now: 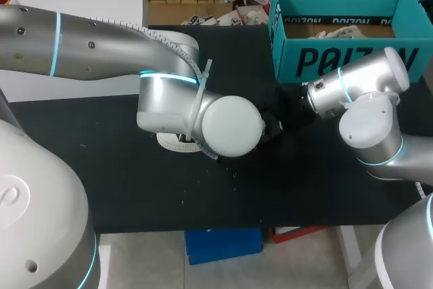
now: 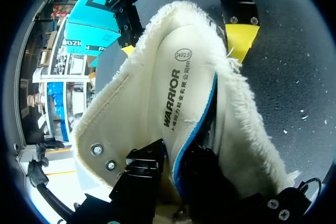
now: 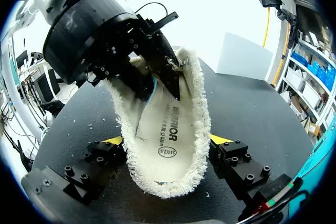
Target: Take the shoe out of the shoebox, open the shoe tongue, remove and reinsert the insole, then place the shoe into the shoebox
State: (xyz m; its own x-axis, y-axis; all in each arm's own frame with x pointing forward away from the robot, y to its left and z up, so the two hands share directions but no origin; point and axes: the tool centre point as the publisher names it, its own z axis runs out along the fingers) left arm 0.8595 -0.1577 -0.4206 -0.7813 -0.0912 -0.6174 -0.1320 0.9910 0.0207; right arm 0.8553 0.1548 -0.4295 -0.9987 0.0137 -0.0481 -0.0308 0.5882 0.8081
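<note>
The white insole [image 3: 168, 129] with a blue edge lies inside the fleece-lined shoe, on or just above the black table. My left gripper [image 3: 160, 80] is shut on its upper end, and in the left wrist view the insole [image 2: 168, 82] stretches away from that gripper [image 2: 173, 174]. My right gripper [image 3: 167, 141] is open, with the shoe's heel between its yellow-tipped fingers [image 3: 220, 140]. In the left wrist view the right gripper [image 2: 184, 45] straddles the shoe's heel. In the head view both grippers are hidden behind my arms. A white ridged thing [image 1: 174, 143], perhaps the shoe's sole, peeks out under my left arm.
The teal shoebox [image 1: 338, 62] stands open at the back right with crumpled paper [image 1: 338, 32] inside, right behind my right arm [image 1: 365, 109]. My left arm [image 1: 169, 93] crosses the middle of the black mat [image 1: 135, 187]. A white board [image 1: 74, 5] lies at the back left.
</note>
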